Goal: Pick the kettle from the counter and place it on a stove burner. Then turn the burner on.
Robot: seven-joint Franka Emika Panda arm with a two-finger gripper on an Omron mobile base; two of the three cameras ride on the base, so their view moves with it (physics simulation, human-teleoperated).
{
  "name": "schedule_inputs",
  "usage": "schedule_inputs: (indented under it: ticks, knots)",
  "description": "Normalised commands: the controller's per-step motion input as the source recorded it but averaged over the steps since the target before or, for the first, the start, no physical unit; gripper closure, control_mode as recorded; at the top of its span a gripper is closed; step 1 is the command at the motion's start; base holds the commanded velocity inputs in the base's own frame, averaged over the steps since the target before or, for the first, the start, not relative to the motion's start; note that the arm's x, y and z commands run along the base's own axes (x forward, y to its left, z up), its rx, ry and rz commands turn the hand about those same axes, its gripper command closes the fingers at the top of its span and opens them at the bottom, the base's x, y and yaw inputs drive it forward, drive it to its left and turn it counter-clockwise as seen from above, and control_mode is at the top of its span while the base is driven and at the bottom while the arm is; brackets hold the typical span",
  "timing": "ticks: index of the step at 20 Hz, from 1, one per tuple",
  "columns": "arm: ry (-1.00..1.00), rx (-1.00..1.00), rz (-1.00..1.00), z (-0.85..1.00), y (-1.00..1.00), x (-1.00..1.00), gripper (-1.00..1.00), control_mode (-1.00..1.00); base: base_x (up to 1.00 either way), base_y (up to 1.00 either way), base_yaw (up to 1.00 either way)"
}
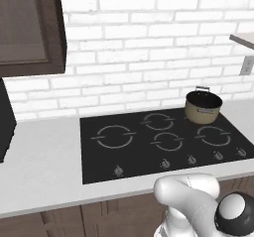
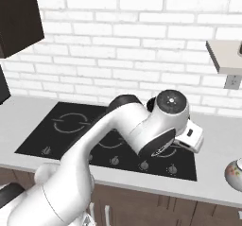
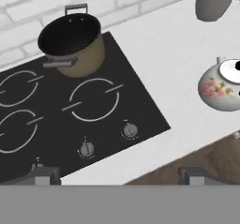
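Large burner ring [image 1: 113, 136] noted at left of the black cooktop [image 3: 56, 138], unoccupied. Tan-and-black pot [image 3: 72, 45] seen at the cooktop's back right corner. Kettle [image 3: 220, 87] found further right on the pale worktop [image 3: 178, 54], well apart from the cooktop; floral body, white lid. Judged rigid, smooth, likely slippery and breakable; the arched handle is best taken from above. Fingers [image 3: 44, 176] stand wide, holding nothing.
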Motion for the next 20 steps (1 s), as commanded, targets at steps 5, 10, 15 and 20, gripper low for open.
schedule_inputs:
  ticks: [5,10,15,20]
  knots:
    - [-0.06,0.0,-0.2,-0.1,-1.0,-0.12,-1.0,-1.0,0.0,0.0,0.0]
    - [0.03,0.0,-0.14,-0.15,-1.0,0.31,-1.0,-1.0,0.0,0.0,0.0]
    - [0.1,0.03,0.0,-0.29,-1.0,0.68,-1.0,-1.0,0.0,0.0,0.0]
    - [0.2,-0.01,-0.06,-0.43,-0.41,0.32,-1.0,-1.0,0.0,0.0,0.0]
